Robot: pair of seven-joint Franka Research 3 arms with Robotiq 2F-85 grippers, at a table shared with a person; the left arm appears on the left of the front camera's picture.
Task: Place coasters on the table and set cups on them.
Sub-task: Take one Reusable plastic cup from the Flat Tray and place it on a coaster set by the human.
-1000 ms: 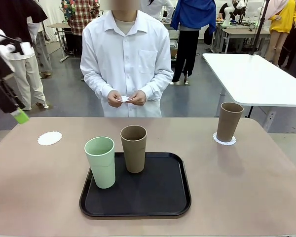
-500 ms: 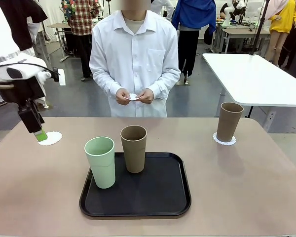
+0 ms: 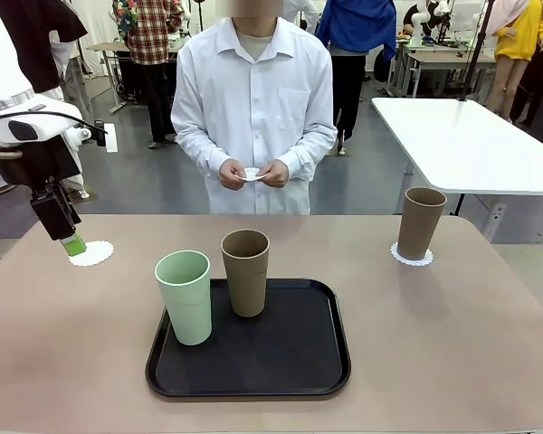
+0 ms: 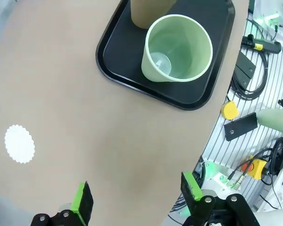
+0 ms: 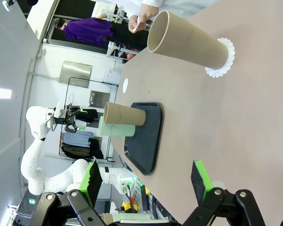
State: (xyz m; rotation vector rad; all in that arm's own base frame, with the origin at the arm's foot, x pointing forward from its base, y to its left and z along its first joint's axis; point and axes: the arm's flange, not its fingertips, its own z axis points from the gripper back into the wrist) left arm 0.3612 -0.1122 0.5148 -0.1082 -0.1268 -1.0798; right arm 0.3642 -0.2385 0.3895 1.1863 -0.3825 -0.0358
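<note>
Moved since a second ago: the left arm, swung in from high at the side and down, so the left claw (image 3: 73, 244) now hangs by the left coaster (image 3: 91, 254). The person has shifted a little sideways; cups and tray have kept their places. Item, counter (image 3: 452, 344): two coasters laid on it. Item, right coaster (image 3: 412, 257): carries the far tan cup (image 3: 420, 222), upright; this place looks done. Item, left coaster: bare, awaiting a cup. Item, third coaster (image 3: 251, 174): held in the person's hands (image 3: 273, 173), not yet on the counter. Item, black tray (image 3: 253, 380): holds the mint cup (image 3: 185, 297) and the near tan cup (image 3: 245, 271), side by side, both upright. By my judgement about a third is finished: one coaster to lay, two cups to set. Left claw: fingers spread, nothing between them. Right claw (image 5: 146, 181): likewise spread and empty, well back from the far tan cup. From the front the left claw's green tip seems to touch the left coaster; the left wrist view shows that coaster off to one side of the fingers, over bare counter, and looks down into the mint cup, empty. The right wrist view shows lace clear all round the far tan cup's base.
</note>
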